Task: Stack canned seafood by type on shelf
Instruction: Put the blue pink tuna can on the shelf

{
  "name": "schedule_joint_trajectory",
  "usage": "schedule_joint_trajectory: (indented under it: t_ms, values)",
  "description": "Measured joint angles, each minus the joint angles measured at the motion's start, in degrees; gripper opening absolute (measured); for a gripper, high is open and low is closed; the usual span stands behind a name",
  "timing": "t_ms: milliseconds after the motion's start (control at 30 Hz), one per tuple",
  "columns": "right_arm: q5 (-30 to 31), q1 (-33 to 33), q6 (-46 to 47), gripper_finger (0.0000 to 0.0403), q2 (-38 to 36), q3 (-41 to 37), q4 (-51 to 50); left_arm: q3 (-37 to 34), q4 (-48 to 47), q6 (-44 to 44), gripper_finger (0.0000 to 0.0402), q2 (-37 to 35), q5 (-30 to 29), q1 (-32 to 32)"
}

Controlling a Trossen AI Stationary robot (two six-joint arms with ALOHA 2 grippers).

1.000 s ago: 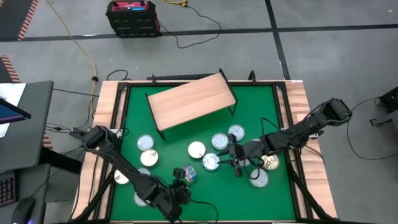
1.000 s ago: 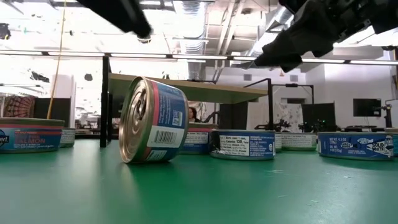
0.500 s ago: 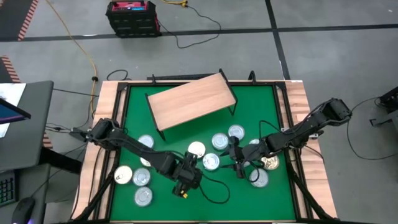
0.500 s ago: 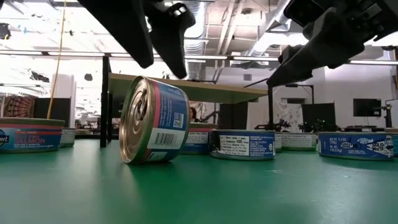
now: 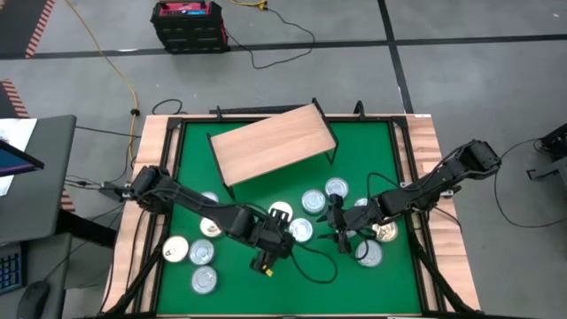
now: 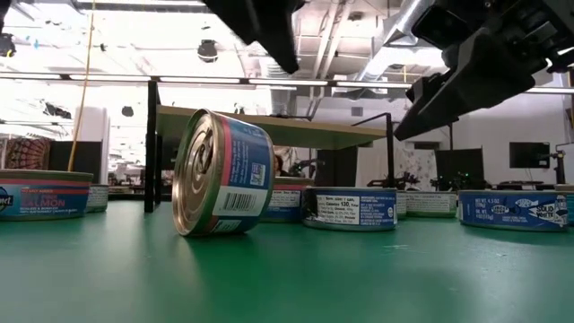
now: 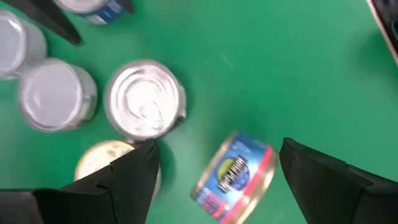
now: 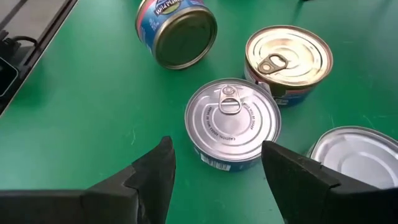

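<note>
A blue-and-red can (image 6: 220,175) lies tipped on its side on the green table, gold lid facing the left; it also shows in the left wrist view (image 7: 236,177). My left gripper (image 7: 214,152) hangs open above it (image 6: 269,27), its fingers on either side and clear of it. My right gripper (image 8: 217,148) is open over an upright silver can (image 8: 233,121), near a gold-lidded can (image 8: 289,59). More cans stand flat around both grippers (image 5: 301,230). The light-wood shelf (image 5: 273,142) stands bare at the far middle.
Several upright cans sit near the left edge (image 5: 202,252) and right of centre (image 5: 368,254). The table has a raised wooden border (image 5: 425,177). Bare green cloth lies along the near edge (image 5: 310,292).
My left gripper has swung from the near edge toward the far and right side, rising, and now hangs over the tipped can. The can has stayed where it lay. My right gripper has tipped a little further downward over the silver can.
</note>
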Motion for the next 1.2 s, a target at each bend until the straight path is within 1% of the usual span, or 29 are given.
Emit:
schedule_joint_trajectory:
  t_ms: [200,300,367,467,567,667,733,800,867,967,1200]
  values:
    - [0.04,0.67,1.52,0.0265,0.0,0.0,-1.3,1.05,-3.77,-2.05,0.0318,-0.01,-1.32,0.09]
    - [0.39,1.55,1.54,0.0265,0.0,0.0,-1.11,1.26,-2.63,-2.26,0.0318,0.85,-0.76,-0.27]
    - [0.79,1.78,1.49,0.0265,0.0,0.0,-1.0,2.75,-2.8,-2.63,0.0318,2.47,0.27,-0.85]
    - [1.68,2.01,1.53,0.0265,0.0,0.0,-1.36,8.99,-3.34,-1.56,0.0318,7.93,2.04,-2.32]
    - [1.79,2.16,1.64,0.0265,0.0,0.0,-1.47,18.47,-11.64,4.06,0.0318,13.97,1.38,-3.97]
    - [1.79,2.8,1.64,0.0265,0.0,0.0,-1.51,27.32,-21.92,6.29,0.0318,18.55,-1.22,-4.64]
    - [1.79,3.35,1.64,0.0265,0.0,0.0,-1.5,31.41,-25.27,7.05,0.0318,20.83,-0.75,-4.48]
    - [1.78,3.81,1.63,0.0265,0.0,0.0,-1.49,34.16,-26.46,8.09,0.0318,22.51,0.92,-4.22]
    - [1.77,3.96,1.62,0.0265,0.0,0.0,-1.47,35.55,-27.16,9.18,0.0318,23.35,2.57,-3.97]
    - [1.77,4.2,1.6,0.0265,0.0,0.0,-1.49,35.68,-27.74,10.49,0.0318,23.46,3.9,-3.59]
    - [1.77,4.17,1.44,0.0265,0.0,0.0,-1.62,34.71,-29.25,15.99,0.0318,23.58,2.64,-2.96]
